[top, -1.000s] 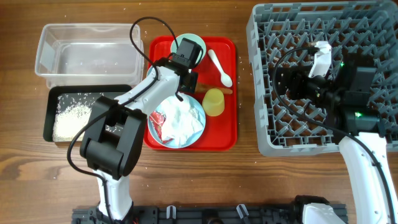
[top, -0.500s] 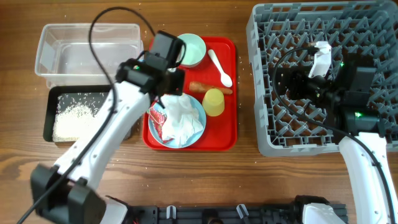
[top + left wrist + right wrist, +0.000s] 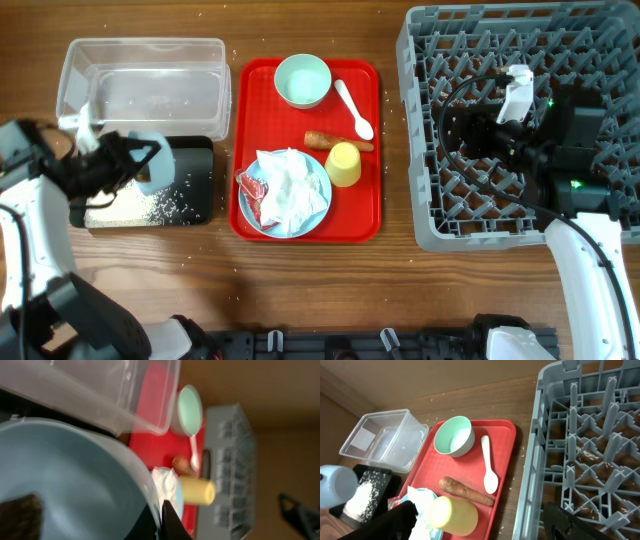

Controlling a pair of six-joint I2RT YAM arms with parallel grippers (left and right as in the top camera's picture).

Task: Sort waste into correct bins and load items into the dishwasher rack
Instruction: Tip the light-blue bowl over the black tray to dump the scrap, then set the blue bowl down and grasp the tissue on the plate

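My left gripper [image 3: 130, 166] is shut on the rim of a pale blue bowl [image 3: 156, 164] and holds it tilted over the black tray [image 3: 196, 206], which holds rice [image 3: 108, 196]. In the left wrist view the fingers [image 3: 161, 521] pinch the bowl [image 3: 75, 485], and a brown lump [image 3: 20, 516] lies inside it. The clear tub [image 3: 145, 85] stands behind. On the red tray [image 3: 368, 215] are a plate [image 3: 318, 180] with a napkin [image 3: 292, 190] and wrapper [image 3: 251, 190], a carrot [image 3: 335, 142], a yellow cup [image 3: 344, 165], a spoon [image 3: 355, 108] and a second bowl [image 3: 302, 80]. My right gripper [image 3: 478, 130] is open and empty over the rack [image 3: 430, 200].
Loose rice grains lie on the wood around the tub and beside the red tray. The rack holds no dishes. The right wrist view shows the cup [image 3: 454, 516], carrot [image 3: 466, 491] and spoon [image 3: 489, 471] left of the rack wall [image 3: 530, 485].
My left arm has swung left from the red tray to over the black tray, carrying the pale blue bowl. The right arm has not moved.
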